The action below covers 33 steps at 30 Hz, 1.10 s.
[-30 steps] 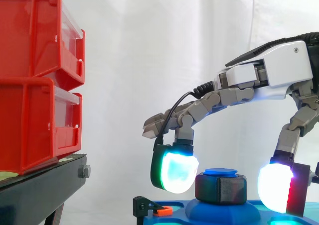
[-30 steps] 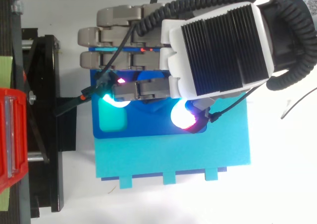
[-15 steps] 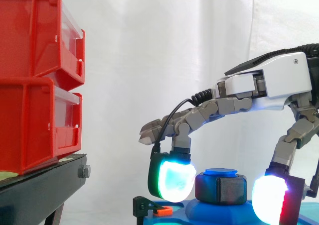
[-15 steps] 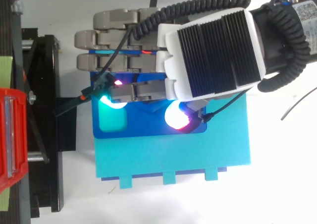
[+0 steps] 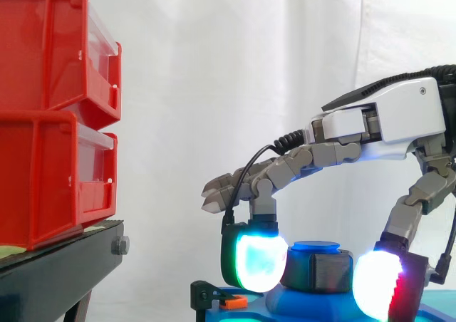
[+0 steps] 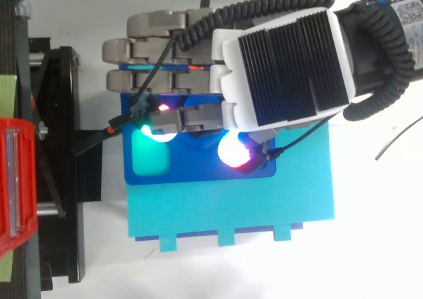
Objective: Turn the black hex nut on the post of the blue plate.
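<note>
Both pads (image 5: 256, 261) of the hand (image 5: 388, 119) stand on either side of the black hex nut (image 5: 319, 272).

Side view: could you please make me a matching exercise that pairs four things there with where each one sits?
Things:
1. black hex nut
2. red bins
3. blue plate
4. hand

Places:
A. stacked at the left on the black stand
B. reaching in from the right, above the nut
C. lowest of all, beneath the nut
D. between two glowing fingers

Pairs: 1-D, 2-A, 3-C, 4-B.
</note>
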### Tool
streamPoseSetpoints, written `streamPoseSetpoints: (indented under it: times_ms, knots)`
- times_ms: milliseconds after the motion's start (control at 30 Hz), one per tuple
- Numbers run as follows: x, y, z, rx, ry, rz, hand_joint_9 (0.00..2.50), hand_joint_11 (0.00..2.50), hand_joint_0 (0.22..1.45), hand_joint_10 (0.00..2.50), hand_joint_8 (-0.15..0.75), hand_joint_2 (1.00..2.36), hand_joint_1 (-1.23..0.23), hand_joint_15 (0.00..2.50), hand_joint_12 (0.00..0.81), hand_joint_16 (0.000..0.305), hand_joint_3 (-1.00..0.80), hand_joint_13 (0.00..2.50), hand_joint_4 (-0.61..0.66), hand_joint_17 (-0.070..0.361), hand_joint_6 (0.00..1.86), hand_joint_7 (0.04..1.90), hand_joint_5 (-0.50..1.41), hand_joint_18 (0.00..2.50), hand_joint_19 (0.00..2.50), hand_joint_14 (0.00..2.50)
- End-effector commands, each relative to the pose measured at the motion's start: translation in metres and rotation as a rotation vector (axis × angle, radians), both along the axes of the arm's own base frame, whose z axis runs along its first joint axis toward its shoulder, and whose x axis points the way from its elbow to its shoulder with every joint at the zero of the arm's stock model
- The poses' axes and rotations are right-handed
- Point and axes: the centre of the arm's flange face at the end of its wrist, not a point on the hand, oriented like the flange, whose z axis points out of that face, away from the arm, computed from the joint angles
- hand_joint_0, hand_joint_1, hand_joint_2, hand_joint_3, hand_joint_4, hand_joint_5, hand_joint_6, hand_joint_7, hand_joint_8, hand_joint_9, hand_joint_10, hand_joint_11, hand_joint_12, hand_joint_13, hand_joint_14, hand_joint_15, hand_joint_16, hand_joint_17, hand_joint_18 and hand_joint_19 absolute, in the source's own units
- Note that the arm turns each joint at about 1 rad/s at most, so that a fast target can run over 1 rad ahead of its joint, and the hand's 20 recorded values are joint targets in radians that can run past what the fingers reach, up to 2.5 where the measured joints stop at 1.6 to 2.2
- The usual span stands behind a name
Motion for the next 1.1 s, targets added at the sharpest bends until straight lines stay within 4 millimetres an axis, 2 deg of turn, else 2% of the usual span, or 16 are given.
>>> streamPoseSetpoints:
  times_ms: [0,300,1067]
  knots:
    - [-0.0001,-0.0009,-0.0004,0.000,0.000,0.000,0.21,0.04,0.50,0.00,0.201,1.01,-0.76,0.07,0.336,0.051,-0.35,0.03,0.18,0.115,0.50,1.06,-0.18,0.00,0.21,0.00]
    - [-0.0001,-0.0016,-0.0001,0.000,-0.003,0.003,0.24,0.05,0.50,0.00,0.211,1.01,-0.73,0.07,0.336,0.051,-0.35,0.03,0.19,0.115,0.50,1.10,-0.16,0.00,0.21,0.00]
    - [0.0001,-0.0014,0.0000,0.000,-0.005,0.005,0.25,0.06,0.52,0.00,0.206,1.01,-0.82,0.07,0.331,0.050,-0.36,0.05,0.17,0.113,0.50,1.11,-0.17,0.00,0.20,0.00]
